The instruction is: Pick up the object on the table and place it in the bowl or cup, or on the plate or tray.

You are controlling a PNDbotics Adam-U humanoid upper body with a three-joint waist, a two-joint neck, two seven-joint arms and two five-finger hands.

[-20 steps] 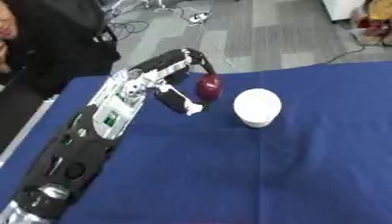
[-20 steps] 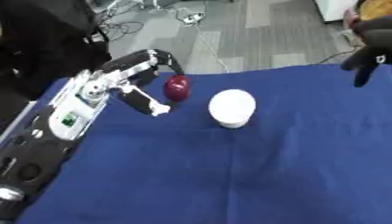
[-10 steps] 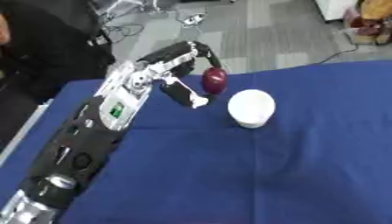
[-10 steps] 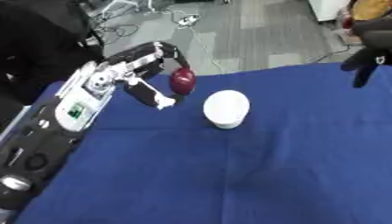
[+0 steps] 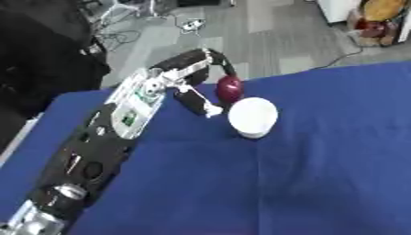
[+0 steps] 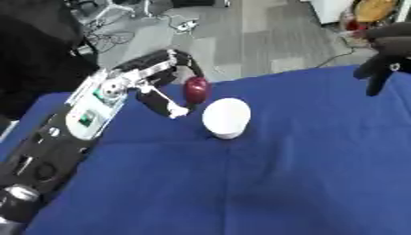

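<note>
Table [image 5: 321, 174], one: flat top under a dark blue cloth, filling the near and right of the scene.

Fruit [image 5: 229, 89], one: dark red, round, glossy, apple-like. It sits between the fingers and thumb of the left hand, near the middle of the table, just left of the cup and slightly farther back, close to the cup's rim. It is held clear of the cloth.

Cup [image 5: 253, 117], one: white, round, small, shown from above, standing on the cloth near the table's middle.

Left hand [image 5: 199, 78], one: black and silver, fingers curled over the fruit from the far side, thumb below; grasping the fruit.

Right hand [image 6: 384, 50], one: black, at the far right edge, fingers hanging down, relaxed, holding nothing.
</note>
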